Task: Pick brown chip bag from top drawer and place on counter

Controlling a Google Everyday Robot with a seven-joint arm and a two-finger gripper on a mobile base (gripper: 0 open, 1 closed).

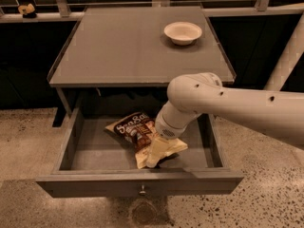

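Note:
The brown chip bag lies crumpled in the middle of the open top drawer, dark panel with white lettering up, pale ends to the left and front right. My gripper reaches down from the white arm into the drawer and sits over the bag's right front part, hiding some of it. The grey counter is above and behind the drawer.
A small white bowl stands on the counter's back right. The drawer front with its round knob faces me. Speckled floor surrounds the cabinet. A white post stands at the right, and a rail runs behind.

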